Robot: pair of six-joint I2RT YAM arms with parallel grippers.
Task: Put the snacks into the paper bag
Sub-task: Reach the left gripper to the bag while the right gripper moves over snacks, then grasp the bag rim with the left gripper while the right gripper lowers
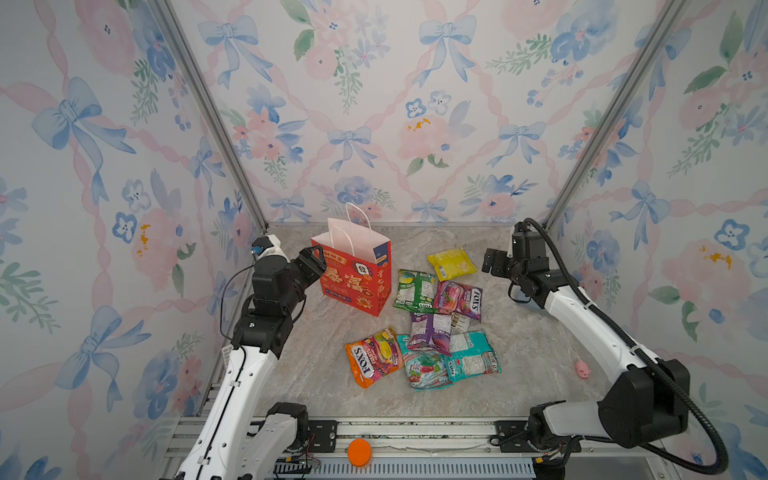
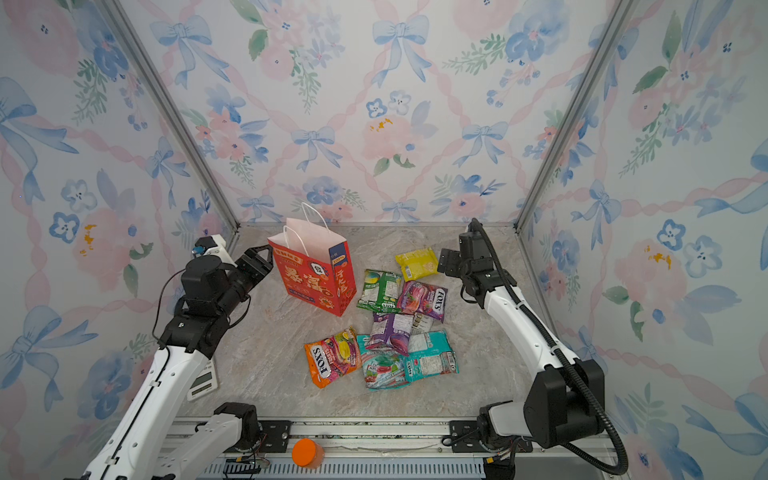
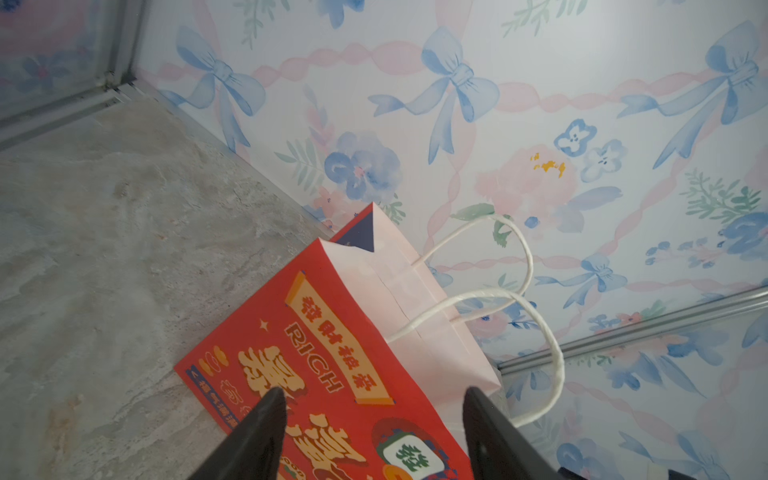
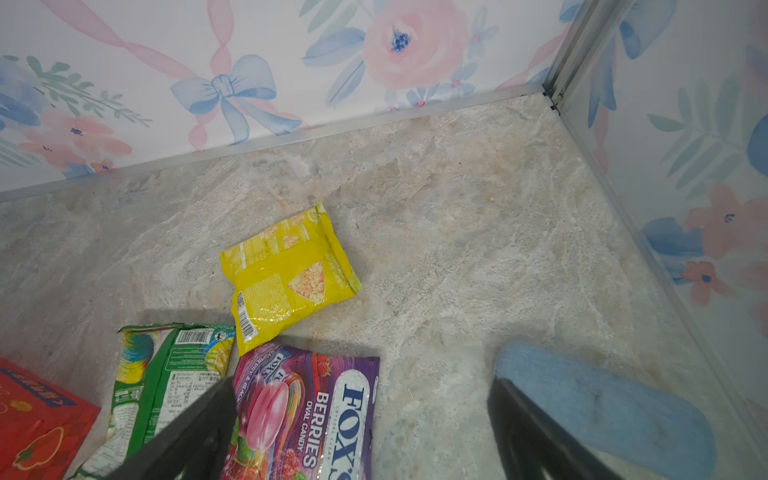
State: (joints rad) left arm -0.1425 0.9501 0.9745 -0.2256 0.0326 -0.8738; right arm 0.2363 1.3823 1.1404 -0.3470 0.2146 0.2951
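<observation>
The red paper bag stands upright at the back left with its mouth open and its white cord handles up. My left gripper is at the bag's left upper corner. Its jaws are apart, with nothing between them. The snacks lie loose to the right of the bag: yellow, green, magenta, purple, orange and teal. My right gripper hangs open and empty just right of the yellow packet.
A small pink toy lies near the right wall. An orange disc sits on the front rail. A white scale shows beside the left arm. Flowered walls close in the left, back and right sides.
</observation>
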